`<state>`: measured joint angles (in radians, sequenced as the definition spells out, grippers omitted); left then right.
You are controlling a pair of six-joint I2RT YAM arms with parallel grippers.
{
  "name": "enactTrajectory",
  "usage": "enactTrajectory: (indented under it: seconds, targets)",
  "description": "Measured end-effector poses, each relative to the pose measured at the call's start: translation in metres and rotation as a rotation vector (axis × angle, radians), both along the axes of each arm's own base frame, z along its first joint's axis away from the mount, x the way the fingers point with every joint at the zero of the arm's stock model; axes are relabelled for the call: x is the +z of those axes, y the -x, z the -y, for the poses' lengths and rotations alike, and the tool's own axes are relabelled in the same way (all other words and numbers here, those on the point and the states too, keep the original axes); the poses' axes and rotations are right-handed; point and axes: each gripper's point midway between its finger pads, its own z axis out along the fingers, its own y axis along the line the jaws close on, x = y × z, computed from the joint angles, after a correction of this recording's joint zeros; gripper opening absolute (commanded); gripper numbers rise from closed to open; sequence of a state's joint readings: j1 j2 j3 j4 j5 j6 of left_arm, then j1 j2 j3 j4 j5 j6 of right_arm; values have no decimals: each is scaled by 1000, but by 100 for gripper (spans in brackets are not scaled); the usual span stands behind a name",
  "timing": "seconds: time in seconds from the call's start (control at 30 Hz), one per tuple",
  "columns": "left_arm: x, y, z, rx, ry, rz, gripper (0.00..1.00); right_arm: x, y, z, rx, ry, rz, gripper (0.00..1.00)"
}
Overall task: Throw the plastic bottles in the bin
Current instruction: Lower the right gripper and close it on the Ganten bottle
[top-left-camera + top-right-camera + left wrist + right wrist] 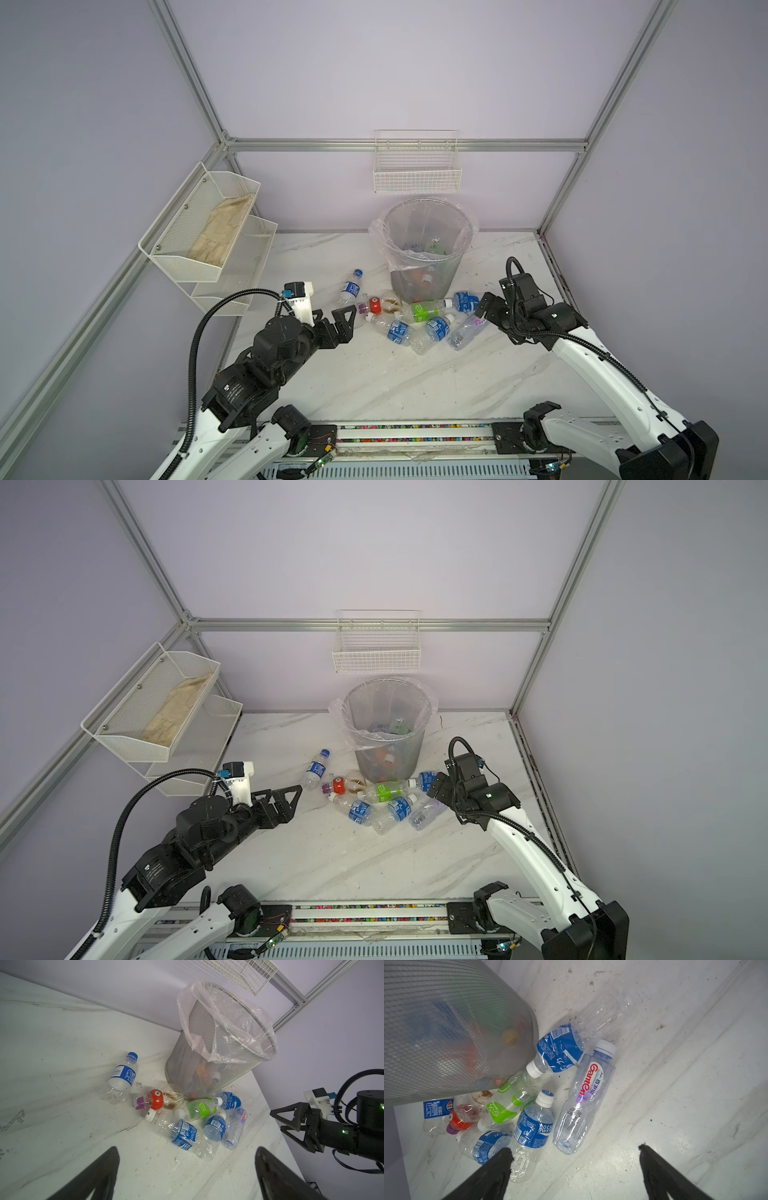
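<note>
The bin (pixel 419 282) (pixel 388 764) is a grey mesh basket with a clear bag liner, and it stands at the back centre with several plastic bottles (pixel 434 247) inside. Several more lie on the table in front of it. These include a blue-capped one (pixel 351 286) (pixel 122 1076), a red-labelled one (pixel 374 306), a green-labelled one (pixel 422 311) (pixel 199 1108), blue-labelled ones (pixel 397 330) (pixel 533 1126), and a clear one (pixel 467 332) (pixel 587 1093). My left gripper (pixel 353 319) (pixel 296 800) (pixel 187 1148) hangs open and empty left of the pile. My right gripper (pixel 482 313) (pixel 434 789) (pixel 574 1148) (pixel 276 1120) is open and empty at the pile's right, just above the clear bottle.
A white wire basket (pixel 417 172) hangs on the back wall above the bin. A two-tier white mesh shelf (pixel 199 266) on the left wall holds a beige cloth (pixel 224 232). The marble table (pixel 374 382) ends at the arms' mounting rail (pixel 415 432) in front.
</note>
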<state>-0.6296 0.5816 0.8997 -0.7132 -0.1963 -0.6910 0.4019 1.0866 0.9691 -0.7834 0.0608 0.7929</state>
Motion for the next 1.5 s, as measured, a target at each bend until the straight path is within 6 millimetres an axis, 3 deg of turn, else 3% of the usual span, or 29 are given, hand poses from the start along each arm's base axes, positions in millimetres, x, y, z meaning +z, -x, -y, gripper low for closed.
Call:
enactTrajectory:
  seconds: [0.27, 1.1, 1.37, 1.5]
  targets:
    - [-27, 7, -3, 10, 11, -64, 100, -25, 0, -2, -41, -41, -71, 97]
    - [-55, 18, -8, 18, 20, -121, 100, -84, -9, -15, -138, -114, -204, 97]
    - [-54, 19, -9, 23, 33, -123, 100, -108, -10, -16, -180, -123, -247, 91]
    - [-55, 19, -9, 24, 33, -125, 100, -118, -14, -20, -190, -134, -259, 80]
